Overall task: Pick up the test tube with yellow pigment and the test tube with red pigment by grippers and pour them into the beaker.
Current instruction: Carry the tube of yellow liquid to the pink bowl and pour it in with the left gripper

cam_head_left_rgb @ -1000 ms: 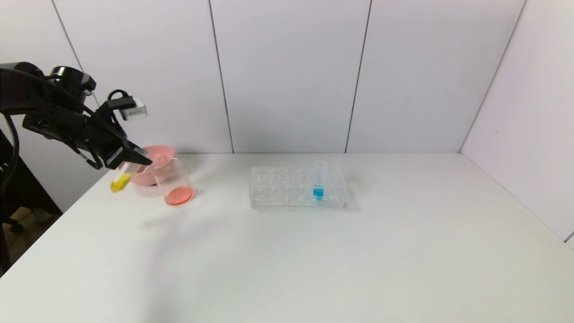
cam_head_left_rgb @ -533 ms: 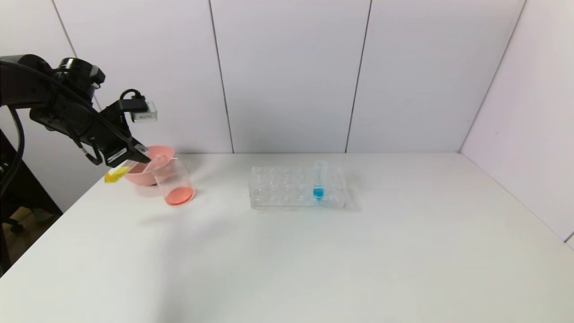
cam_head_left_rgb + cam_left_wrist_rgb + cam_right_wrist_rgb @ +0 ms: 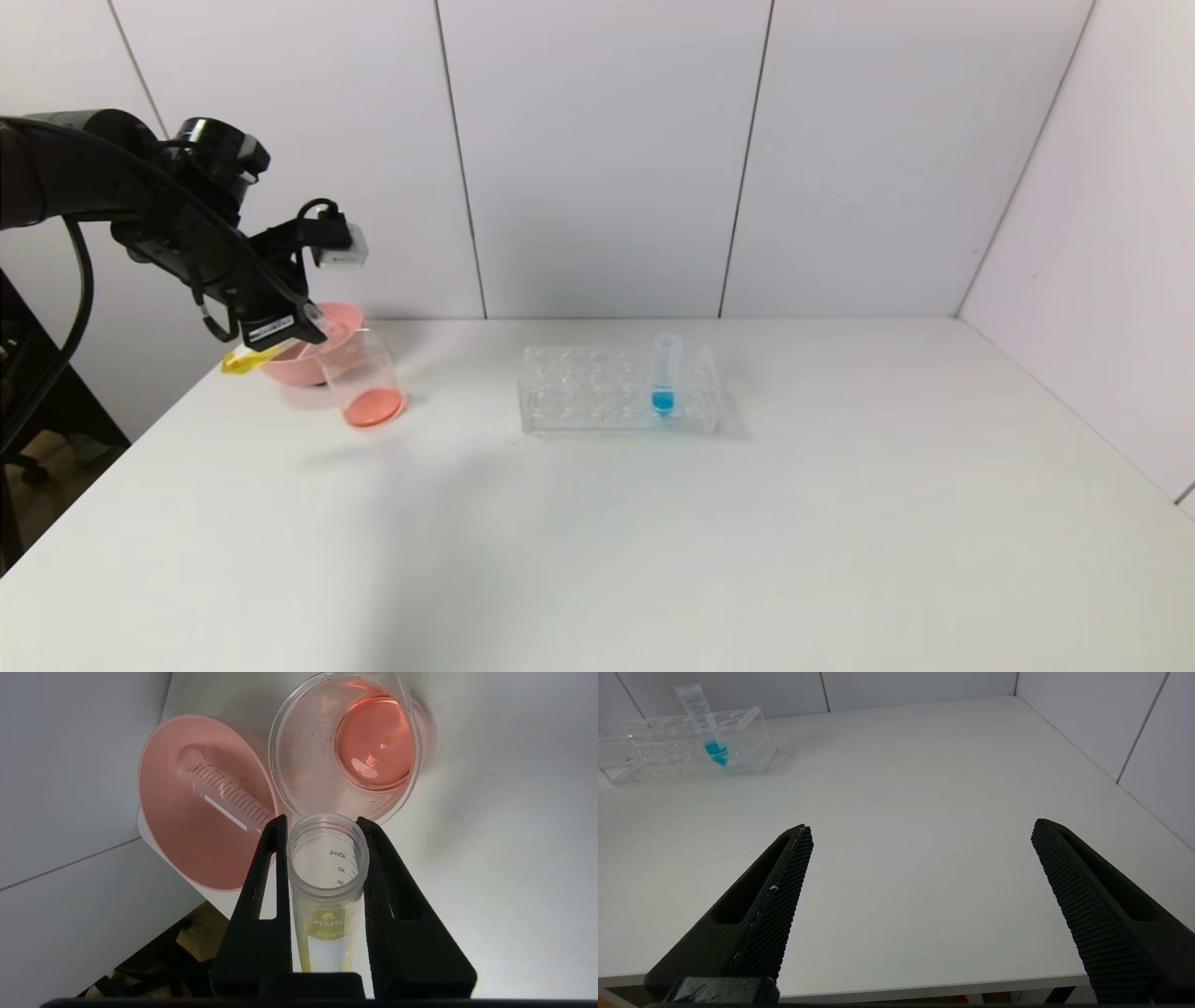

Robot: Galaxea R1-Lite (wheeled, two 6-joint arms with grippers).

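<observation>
Apparently the red is already poured into the beaker (image 3: 348, 749); the test tube with yellow pigment (image 3: 327, 891), pinched in the left pincer (image 3: 324, 858), is tipped towards its rim, yellow unpoured; the right pincer (image 3: 920, 877) is held spread, idle.

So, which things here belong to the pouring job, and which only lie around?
Job:
- left gripper, shut on the yellow tube
- beaker with red liquid
- empty tube in pink bowl

Lying about:
- blue tube
- rack
- right gripper, open

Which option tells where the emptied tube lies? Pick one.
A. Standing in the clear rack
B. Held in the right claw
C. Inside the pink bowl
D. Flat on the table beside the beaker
C: the left wrist view shows an empty graduated tube lying inside the pink bowl, beside the beaker.
</observation>
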